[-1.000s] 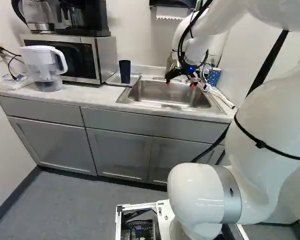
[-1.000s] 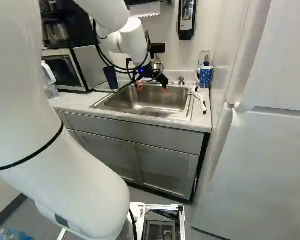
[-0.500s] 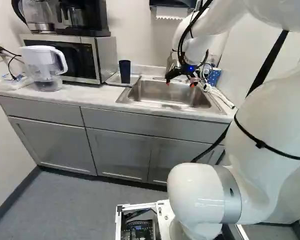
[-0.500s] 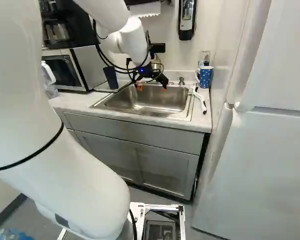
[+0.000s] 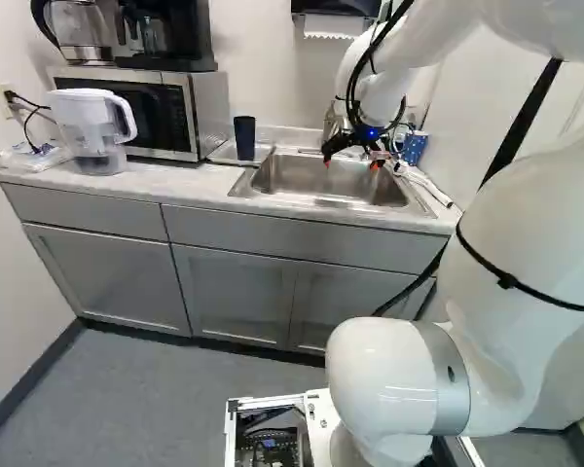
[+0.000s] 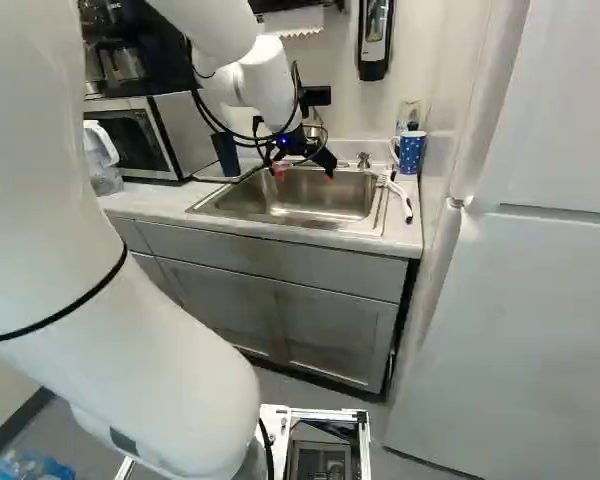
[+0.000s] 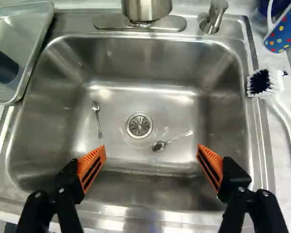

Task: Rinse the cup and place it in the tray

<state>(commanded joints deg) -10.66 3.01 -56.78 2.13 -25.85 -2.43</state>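
Observation:
Over the sink hangs my gripper [image 5: 350,163], pointing down; in the wrist view the gripper [image 7: 151,162] is open, its orange-padded fingers wide apart with nothing between them. Beneath it lies the metal basin [image 7: 174,107] with a drain and two small spoons. A dark blue cup [image 5: 244,139] stands in the shallow clear tray [image 5: 263,153] on the counter, left of the sink in the left base view. The wrist view shows part of this cup [image 7: 2,67] and the tray [image 7: 36,53], both well off to one side of the fingers.
Behind the basin stands the faucet [image 7: 146,8] with a lever [image 7: 213,17]. On the sink's other side are a polka-dot mug [image 6: 410,152] and a white brush [image 7: 283,104]. A microwave [image 5: 206,112] and a water pitcher [image 5: 88,126] are beyond the tray; a white fridge [image 6: 520,330] flanks the counter.
The base has moved slightly: the counter and its things shift a little in both base views. Against its own joint the arm holds its pose, and the gripper stays open.

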